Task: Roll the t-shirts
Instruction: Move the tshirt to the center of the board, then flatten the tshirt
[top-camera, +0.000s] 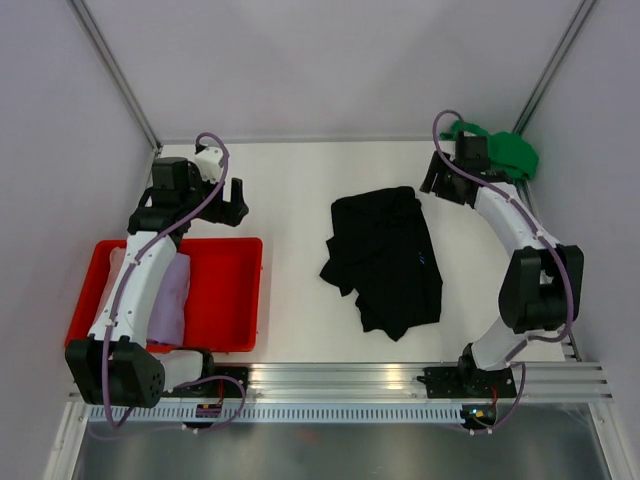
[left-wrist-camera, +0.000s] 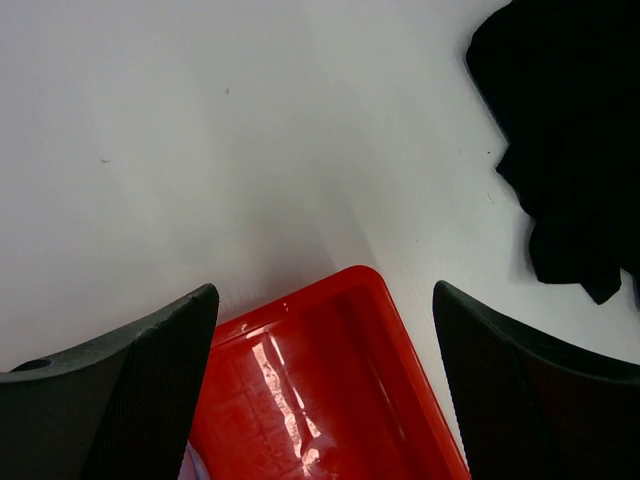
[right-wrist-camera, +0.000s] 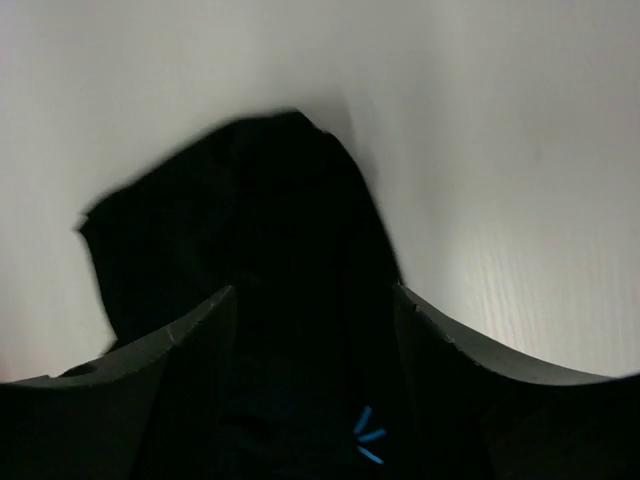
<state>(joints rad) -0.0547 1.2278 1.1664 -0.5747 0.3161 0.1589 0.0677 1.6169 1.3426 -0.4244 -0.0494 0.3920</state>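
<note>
Top external view: two of the t-shirts look rolled already. The black t-shirt (top-camera: 385, 260) lies loose and crumpled in the middle of the bench (top-camera: 290, 180), with uneven edges and no tight cylinder anywhere. The green t-shirt (top-camera: 505, 152) sits in a heap at the far right corner. A lavender t-shirt (top-camera: 172, 295) and a pink t-shirt (top-camera: 116, 265) lie in the red tray (top-camera: 225, 290) at the near left. The left arm partly hides them, but both look rolled. By this showing, part of the job is still ahead.

The right claw (top-camera: 437, 186) hangs just beside the green heap, on its inner side, and is pointed towards the black t-shirt. In the right wrist view its fingers stand apart with nothing pinched between them. The black cloth fills the gap from below and beyond, lying on the bench, not held. The top view puts that shirt near the claw, towards the middle and nearer the bases.

The left claw (top-camera: 232, 203) is wide apart and empty, hovering over the far corner of the tray. The black t-shirt is well off to its right.
</note>
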